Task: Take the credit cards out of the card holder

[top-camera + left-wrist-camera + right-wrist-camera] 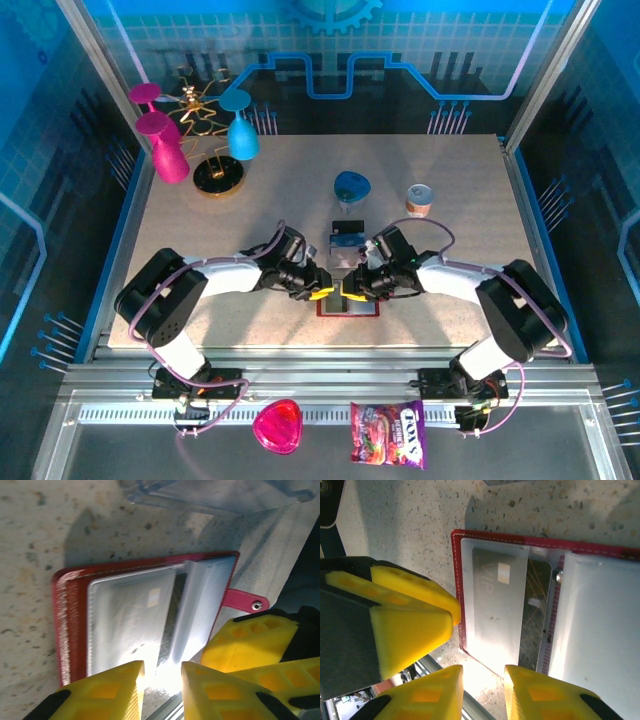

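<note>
While the pink heart-shaped dish (276,425) and the colourful candy bag (388,434) are lying on the metal shelf (120,440) beside the arm bases, both arms are reaching inward over the table (200,240) and meeting at the card holder (348,303). It is lying open and flat on the speckled top near the front edge, with its pale clear pockets facing up and its strap tab (245,601) sticking out to one side. A dark card (500,600) with a chip is sitting partly inside one pocket.

The left gripper (320,294) is crowding the holder from one side and the right gripper (354,290) from the other, with their yellow fingers nearly meeting. Each pair of jaws is standing narrowly apart at the holder's edge. Glare is washing out that spot, so I cannot tell whether either is pinching anything.

Just beyond, a clear plastic tray (346,243) is sitting with something dark blue in it. Farther back, a blue heart-shaped dish (351,186) and a small cup (419,200) are standing apart. Pink glasses (160,145) and a blue glass (241,135) are grouping around a gold stand (218,175) at the far left.
</note>
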You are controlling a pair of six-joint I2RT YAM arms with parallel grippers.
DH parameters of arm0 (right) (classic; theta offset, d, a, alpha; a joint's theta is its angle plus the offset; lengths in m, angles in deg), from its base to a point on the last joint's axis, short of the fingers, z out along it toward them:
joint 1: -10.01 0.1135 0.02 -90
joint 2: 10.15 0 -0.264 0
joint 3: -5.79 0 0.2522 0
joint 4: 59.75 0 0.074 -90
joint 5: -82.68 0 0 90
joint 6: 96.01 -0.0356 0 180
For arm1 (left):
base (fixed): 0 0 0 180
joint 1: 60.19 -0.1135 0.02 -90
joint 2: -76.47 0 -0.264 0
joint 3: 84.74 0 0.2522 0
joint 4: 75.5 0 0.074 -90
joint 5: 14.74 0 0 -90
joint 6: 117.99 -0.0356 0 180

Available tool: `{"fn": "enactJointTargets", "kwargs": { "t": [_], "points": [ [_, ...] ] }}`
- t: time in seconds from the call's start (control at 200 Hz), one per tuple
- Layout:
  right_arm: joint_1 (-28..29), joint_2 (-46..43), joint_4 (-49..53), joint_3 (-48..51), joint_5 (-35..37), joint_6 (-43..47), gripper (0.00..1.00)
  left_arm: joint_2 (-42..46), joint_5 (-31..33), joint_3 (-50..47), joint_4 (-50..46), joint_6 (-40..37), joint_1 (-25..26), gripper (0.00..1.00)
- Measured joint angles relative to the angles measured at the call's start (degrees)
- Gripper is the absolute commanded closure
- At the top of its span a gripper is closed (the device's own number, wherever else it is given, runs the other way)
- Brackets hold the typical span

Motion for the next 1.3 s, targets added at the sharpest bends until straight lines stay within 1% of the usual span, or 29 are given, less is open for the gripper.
{"fn": "enactJointTargets", "kwargs": {
  "t": [0.23, 0.725, 1.021, 1.296],
  "points": [
    [0.9, 3.3, -1.0, -1.4, -0.2, -0.4, 0.73, 0.0, 1.1, -1.2, -1.0, -0.5, -0.1, 0.8],
    [1.4, 6.0, -0.7, -3.1, -0.2, -0.2, 0.71, -0.4, 1.6, -2.0, -1.3, -1.5, -0.5, 0.8],
    [1.5, 7.6, 1.4, -4.0, 0.1, 1.3, 0.69, -0.4, 1.6, -2.1, -1.4, -1.6, -0.7, 0.81],
    [1.5, 7.6, 4.9, -5.4, 2.0, 3.5, 0.68, -0.4, 1.6, -2.1, -1.5, -1.8, -0.8, 0.8]
  ]
}}
